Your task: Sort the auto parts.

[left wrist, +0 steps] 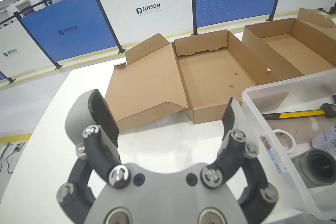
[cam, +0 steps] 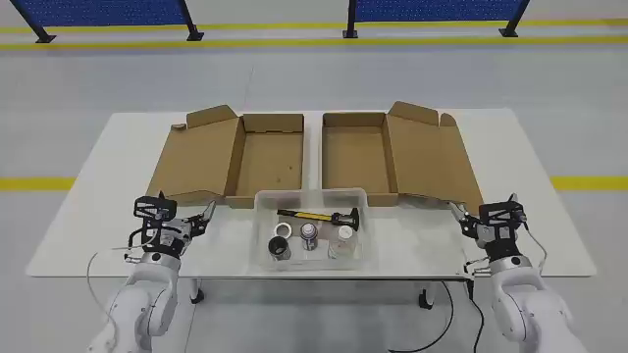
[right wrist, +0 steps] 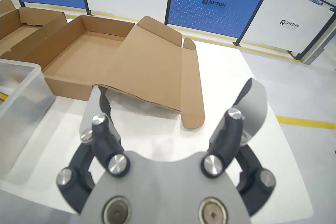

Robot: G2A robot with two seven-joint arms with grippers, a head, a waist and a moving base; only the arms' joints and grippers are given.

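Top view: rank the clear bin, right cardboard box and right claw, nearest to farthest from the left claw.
1. clear bin: beside the left claw, toward the middle of the table.
2. right cardboard box: past the bin, on the far side of the table's middle.
3. right claw: at the opposite end of the near edge.

We saw matt cardboard in the left box [cam: 267,162] and the right box [cam: 355,157] behind the bin [cam: 310,192], whose walls were translucent, smooth plastic, a dull grey metal sleeve [left wrist: 313,170] inside it, and a smooth white table [cam: 88,235] beneath.
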